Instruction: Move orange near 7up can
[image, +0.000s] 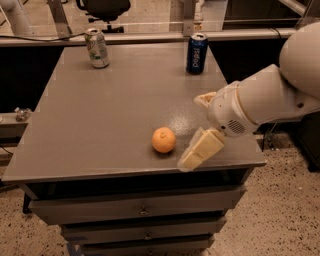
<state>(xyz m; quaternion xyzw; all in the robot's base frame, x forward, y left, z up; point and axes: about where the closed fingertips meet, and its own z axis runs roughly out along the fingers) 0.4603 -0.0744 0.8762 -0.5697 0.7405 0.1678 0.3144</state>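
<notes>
The orange (164, 139) sits on the grey table (100, 115) near its front edge, right of centre. The 7up can (97, 47), pale silver with green markings, stands upright at the table's far left corner. My gripper (190, 131) comes in from the right on a white arm, just right of the orange and a little above the table top. Its pale fingers are spread wide and hold nothing. The lower finger (200, 148) reaches down toward the front edge, close to the orange but apart from it.
A dark blue Pepsi can (196, 53) stands upright at the far right of the table. Drawers (142, 210) sit under the table top. An office chair (105, 9) and a rail stand behind the table.
</notes>
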